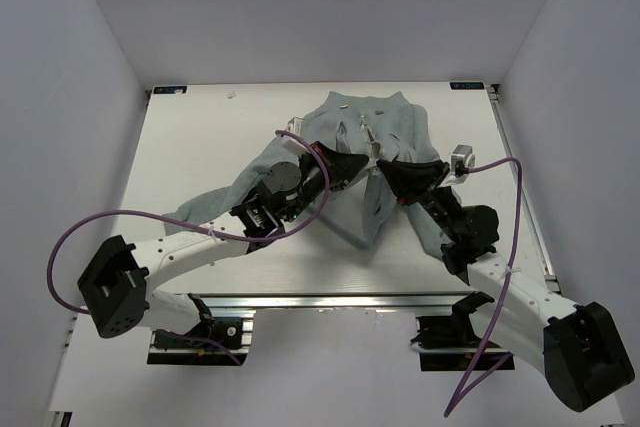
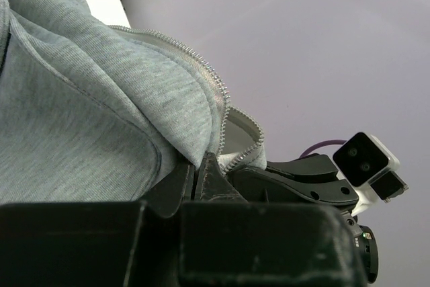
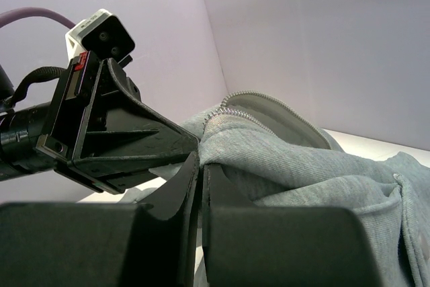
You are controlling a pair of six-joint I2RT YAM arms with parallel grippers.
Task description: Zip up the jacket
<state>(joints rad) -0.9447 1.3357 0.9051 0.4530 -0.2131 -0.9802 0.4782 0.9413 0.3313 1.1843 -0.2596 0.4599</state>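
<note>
The light grey jacket [image 1: 385, 132] lies crumpled on the white table [image 1: 200, 147], front side up, with its centre zipper [image 1: 368, 137] parted. My left gripper [image 1: 362, 162] and right gripper [image 1: 386, 169] meet tip to tip over the lower part of that opening. In the left wrist view the left gripper [image 2: 200, 160] is shut, pinching a fabric edge lined with zipper teeth [image 2: 222, 109]. In the right wrist view the right gripper [image 3: 201, 161] is shut on a fold of the jacket [image 3: 289, 159] beside its zipper teeth [image 3: 235, 113]. The zipper's slider is hidden.
White walls close in the table on three sides. A jacket sleeve [image 1: 215, 209] trails left under the left arm. Purple cables [image 1: 100, 222] loop off both arms. A metal rail [image 1: 330, 302] runs along the near edge. A small white speck [image 1: 231, 93] lies at the far left.
</note>
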